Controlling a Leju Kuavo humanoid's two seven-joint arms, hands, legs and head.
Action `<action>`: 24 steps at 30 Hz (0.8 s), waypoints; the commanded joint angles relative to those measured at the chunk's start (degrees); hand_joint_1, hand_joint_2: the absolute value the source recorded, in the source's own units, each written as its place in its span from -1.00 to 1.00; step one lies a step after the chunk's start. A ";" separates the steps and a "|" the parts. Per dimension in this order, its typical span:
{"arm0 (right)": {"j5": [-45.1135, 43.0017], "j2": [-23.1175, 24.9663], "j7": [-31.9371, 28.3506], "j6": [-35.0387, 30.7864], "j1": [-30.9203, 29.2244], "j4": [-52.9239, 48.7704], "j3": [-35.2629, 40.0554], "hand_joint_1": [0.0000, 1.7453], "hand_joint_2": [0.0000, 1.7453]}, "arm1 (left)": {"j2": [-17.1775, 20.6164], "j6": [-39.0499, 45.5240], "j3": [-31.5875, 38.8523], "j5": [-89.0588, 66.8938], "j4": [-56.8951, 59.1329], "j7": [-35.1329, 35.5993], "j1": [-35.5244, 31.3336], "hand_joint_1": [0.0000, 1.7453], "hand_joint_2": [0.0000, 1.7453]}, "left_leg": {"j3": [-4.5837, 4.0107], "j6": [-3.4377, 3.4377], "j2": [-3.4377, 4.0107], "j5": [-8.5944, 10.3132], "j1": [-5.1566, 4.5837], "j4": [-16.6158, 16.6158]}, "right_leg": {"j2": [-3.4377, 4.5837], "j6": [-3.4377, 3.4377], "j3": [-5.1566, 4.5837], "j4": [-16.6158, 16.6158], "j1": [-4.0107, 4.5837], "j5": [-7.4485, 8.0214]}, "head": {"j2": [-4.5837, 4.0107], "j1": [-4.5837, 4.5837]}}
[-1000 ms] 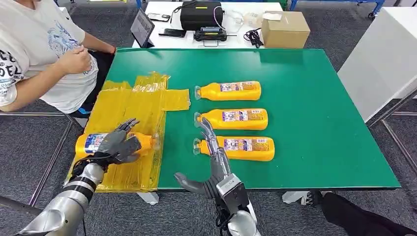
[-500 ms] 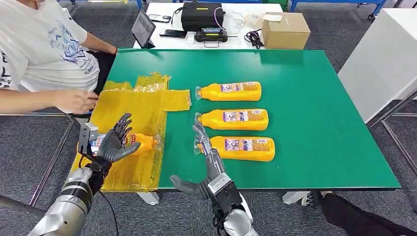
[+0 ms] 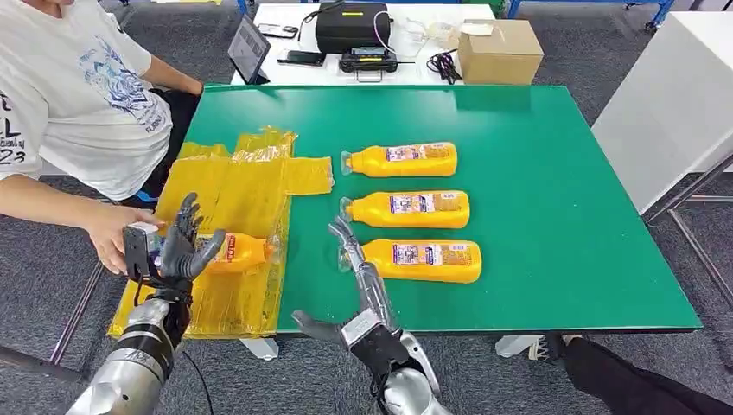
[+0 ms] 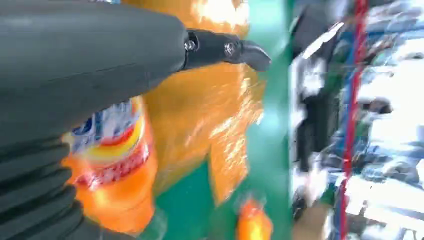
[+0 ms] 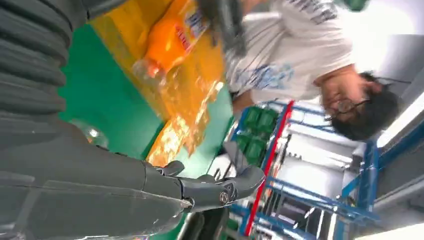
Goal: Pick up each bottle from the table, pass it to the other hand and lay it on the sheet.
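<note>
One orange bottle [image 3: 235,252] lies on the yellow sheet [image 3: 233,186], cap toward the table's middle. My left hand [image 3: 177,249] is open, fingers spread and raised, just off that bottle's label end; the left wrist view has the bottle [image 4: 112,170] close under the thumb [image 4: 225,50]. Three more orange bottles lie in a row on the green table [image 3: 553,173]: far [image 3: 402,159], middle [image 3: 411,208], near [image 3: 423,260]. My right hand [image 3: 361,285] is open, fingers stretched out beside the near bottle's cap, holding nothing.
A person sits at the table's left side; their hand [image 3: 111,238] reaches in by the sheet bottle's base, next to my left hand. Behind the green table, a white table carries a cardboard box [image 3: 500,50], a black case [image 3: 350,26] and a tablet [image 3: 249,47].
My left hand has moved up beside the bottle on the sheet with fingers raised. The person's hand has come down toward that bottle. My right hand drew back slightly.
</note>
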 commanded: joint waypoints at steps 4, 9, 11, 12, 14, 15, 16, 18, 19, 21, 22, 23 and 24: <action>16.43 -12.47 16.01 0.86 -9.24 9.69 -7.38 -1.00 1.00 | -4.30 8.09 -9.55 -0.35 -29.79 1.79 14.24 -1.00 1.00 | -0.13 0.01 0.03 -0.02 -0.02 -0.01 | 0.01 -0.02 -0.05 -0.10 -0.01 0.02 | 0.00 -0.02; 18.50 -12.81 17.05 1.03 -9.67 9.33 -8.71 -1.00 1.00 | -4.69 8.13 -11.14 0.57 -30.72 2.21 16.20 -1.00 1.00 | -0.28 0.01 -0.04 -0.09 -0.04 0.06 | -0.03 0.00 -0.13 -0.09 -0.01 -0.03 | 0.00 0.02; 19.25 -13.42 18.00 1.26 -10.17 9.23 -8.86 -1.00 1.00 | -4.97 8.11 -11.51 0.70 -30.77 2.32 16.80 -1.00 1.00 | -0.28 -0.02 0.04 -0.15 -0.03 0.05 | 0.04 -0.05 -0.15 -0.11 0.01 -0.04 | 0.00 -0.02; 19.25 -13.42 18.00 1.26 -10.17 9.23 -8.86 -1.00 1.00 | -4.97 8.11 -11.51 0.70 -30.77 2.32 16.80 -1.00 1.00 | -0.36 -0.01 0.06 -0.12 -0.05 0.03 | 0.05 -0.03 -0.26 -0.10 -0.01 -0.01 | 0.00 -0.02; 19.47 -13.48 18.24 1.36 -10.32 9.39 -8.88 -1.00 1.00 | -5.10 8.23 -11.39 0.98 -30.98 2.27 16.83 -1.00 1.00 | -0.35 -0.03 0.01 -0.16 -0.01 0.05 | -0.01 -0.08 -0.23 -0.09 0.04 -0.06 | 0.00 -0.02; 19.84 -13.67 18.80 1.66 -10.78 9.83 -8.85 -1.00 1.00 | -5.15 8.35 -11.50 1.21 -31.17 2.19 16.99 -1.00 1.00 | -0.42 -0.01 0.02 -0.14 -0.01 0.07 | 0.01 -0.05 -0.31 -0.08 0.04 -0.03 | 0.00 -0.02; 20.29 -14.11 19.35 2.17 -11.47 10.41 -8.63 -1.00 1.00 | -5.00 8.70 -11.79 0.97 -31.31 2.05 17.11 -1.00 1.00 | -0.48 0.03 0.02 -0.11 -0.02 0.06 | 0.01 0.00 -0.39 -0.08 0.02 -0.01 | 0.00 -0.02; 21.15 -14.82 20.24 3.74 -13.30 12.05 -7.92 -1.00 1.00 | -4.52 10.63 -11.53 0.12 -31.75 0.99 16.98 -1.00 1.00 | -0.45 0.02 0.06 -0.12 -0.01 0.05 | 0.05 -0.01 -0.36 -0.09 0.02 -0.01 | 0.00 -0.02; 21.16 -14.85 20.31 4.01 -14.03 12.89 -7.69 -1.00 1.00 | -4.18 10.43 -11.11 0.55 -31.53 1.26 16.67 -1.00 1.00 | -0.48 0.04 0.06 -0.10 -0.02 0.05 | 0.05 0.01 -0.40 -0.08 0.01 0.01 | 0.00 -0.04; 19.98 -14.51 19.42 6.00 -14.96 14.71 -7.26 -1.00 1.00 | -3.72 10.07 -10.31 1.00 -30.59 1.40 15.86 -1.00 1.00 | -0.43 0.02 0.13 -0.13 0.03 0.07 | 0.12 -0.02 -0.35 -0.09 0.05 0.01 | 0.00 -0.02; 20.57 -14.68 19.56 6.54 -14.51 15.51 -6.38 -1.00 1.00 | -3.39 8.99 -10.88 0.53 -30.22 1.79 16.12 -1.00 1.00 | -0.48 0.04 0.09 -0.10 -0.01 0.05 | 0.08 0.01 -0.40 -0.07 0.01 0.02 | 0.00 -0.02; 20.63 -14.62 19.42 6.31 -13.95 15.96 -6.27 -1.00 1.00 | -3.33 8.46 -11.38 0.06 -30.15 1.71 16.48 -1.00 1.00 | -0.39 0.00 0.12 -0.14 0.03 0.06 | 0.10 -0.04 -0.30 -0.10 0.06 0.00 | 0.00 -0.02; 20.79 -14.49 19.29 6.00 -13.59 16.19 -6.17 -1.00 1.00 | -3.56 8.38 -11.47 0.01 -30.10 1.70 16.73 -1.00 1.00 | -0.39 0.01 0.08 -0.12 0.03 0.03 | 0.06 -0.03 -0.29 -0.12 0.05 0.00 | 0.00 -0.02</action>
